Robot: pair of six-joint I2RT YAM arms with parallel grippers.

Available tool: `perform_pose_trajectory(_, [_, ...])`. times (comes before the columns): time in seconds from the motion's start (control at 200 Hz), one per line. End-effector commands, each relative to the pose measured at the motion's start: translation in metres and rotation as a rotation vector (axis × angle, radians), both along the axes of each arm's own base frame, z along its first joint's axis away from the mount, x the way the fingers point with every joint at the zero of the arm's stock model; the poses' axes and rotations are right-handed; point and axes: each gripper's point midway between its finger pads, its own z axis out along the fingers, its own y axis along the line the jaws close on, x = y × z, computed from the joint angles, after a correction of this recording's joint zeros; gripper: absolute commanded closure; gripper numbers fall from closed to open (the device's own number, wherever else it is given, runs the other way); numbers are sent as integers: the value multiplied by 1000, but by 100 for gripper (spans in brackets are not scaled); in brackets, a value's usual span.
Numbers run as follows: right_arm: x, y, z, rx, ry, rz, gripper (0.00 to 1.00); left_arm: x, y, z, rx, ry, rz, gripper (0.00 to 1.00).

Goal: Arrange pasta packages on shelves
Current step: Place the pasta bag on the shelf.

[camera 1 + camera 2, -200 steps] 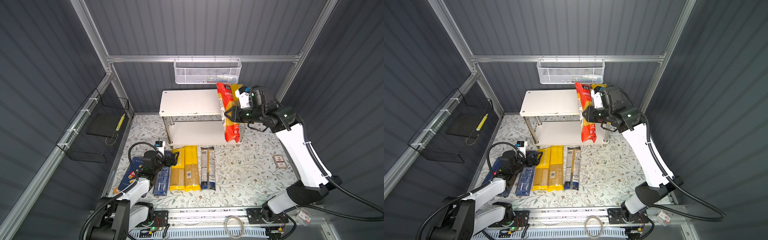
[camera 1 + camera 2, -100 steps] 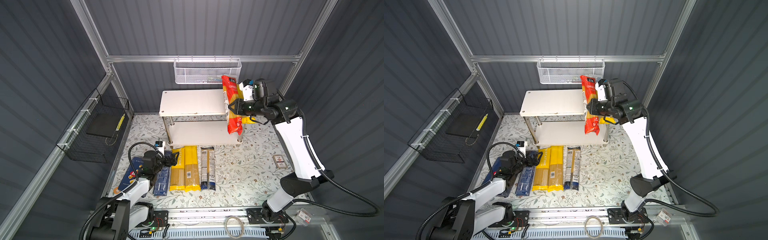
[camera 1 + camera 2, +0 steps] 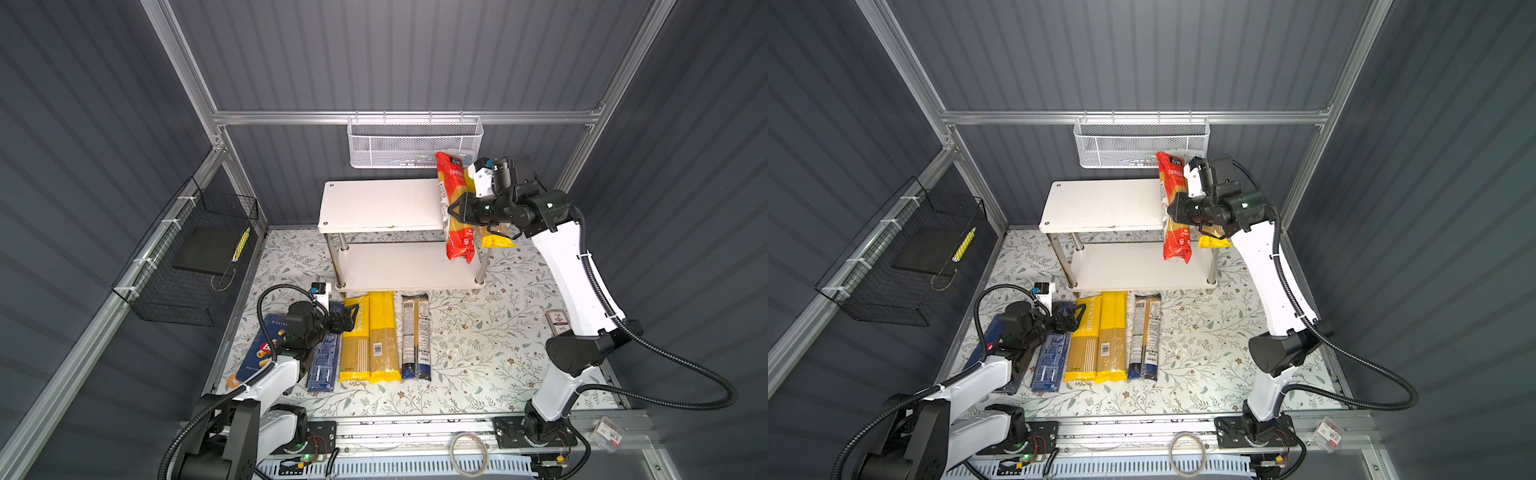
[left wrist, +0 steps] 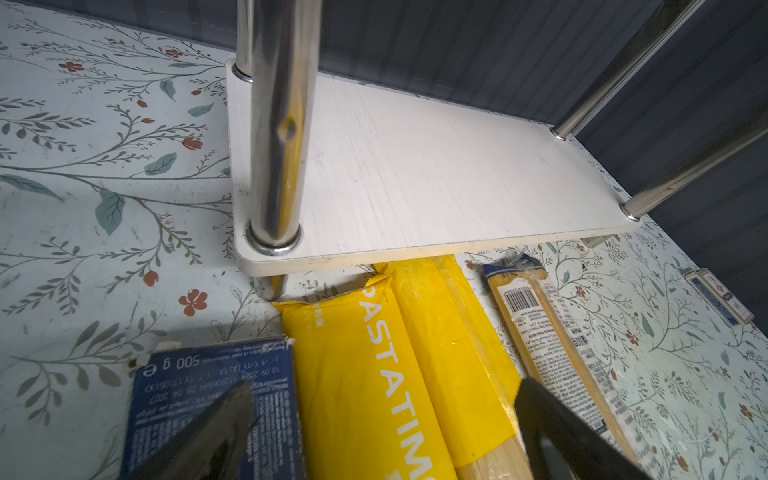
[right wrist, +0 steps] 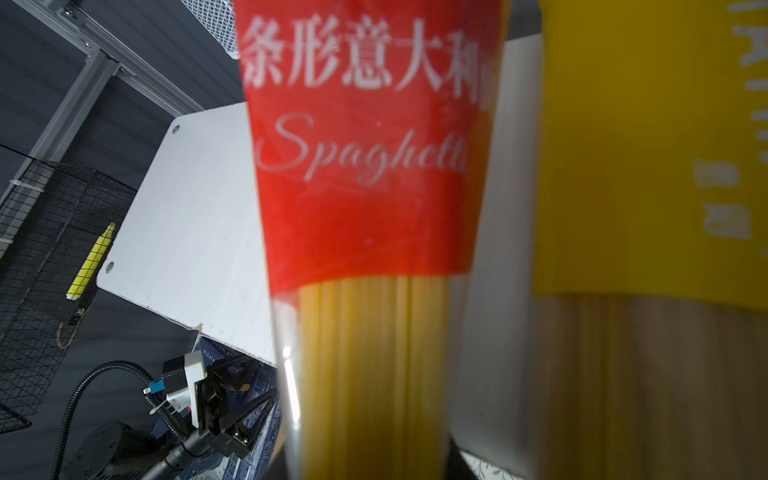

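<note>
The glossy red spaghetti bag [image 3: 461, 245] is clamped by the right gripper [image 3: 454, 211], held in the air at the upper shelf [image 3: 382, 203] (left gripper [image 3: 351, 318] gaping, empty).

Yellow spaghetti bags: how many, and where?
3. The PASTATIME bag and the yellow bag beside it lie on the mat before the shelves; the third yellow bag lies at the right end of the top shelf, partly behind the right gripper.

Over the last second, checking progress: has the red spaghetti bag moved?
Yes. The red bag in the right gripper rose toward the mesh basket; its top now overlaps the basket's bottom edge.
</note>
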Motion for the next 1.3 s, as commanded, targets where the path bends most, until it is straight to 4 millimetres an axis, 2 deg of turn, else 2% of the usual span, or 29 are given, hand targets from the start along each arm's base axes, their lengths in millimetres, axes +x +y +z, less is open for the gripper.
perform_pose_trajectory(0.0, [12,5,57,112,-180,9,72,-2,-3,6,-10,-19,-15,0])
perform_pose_trajectory(0.35, [27,6,44,119,-152,-1,65,-2,-3,6,-7,-18,-13,0])
perform_pose_trajectory(0.545, [30,6,42,143,-139,0,64,-2,-2,6,-8,-20,-11,0])
perform_pose_trajectory(0.87, [22,5,51,151,-149,10,43,-2,-2,6,-7,-18,-11,0])
perform_pose_trajectory(1.01, [10,8,61,150,-170,36,37,-1,-2,5,-7,-16,-11,0])
perform_pose_trajectory(1.131, [-14,11,75,113,-206,69,31,-1,-2,5,-7,-16,-11,0])
perform_pose_trajectory(1.216, [-34,10,72,47,-197,91,28,-2,-2,6,-8,-21,-9,0])
perform_pose_trajectory(1.291, [-54,3,62,-40,-170,92,22,-1,-2,6,-7,-19,-8,0])
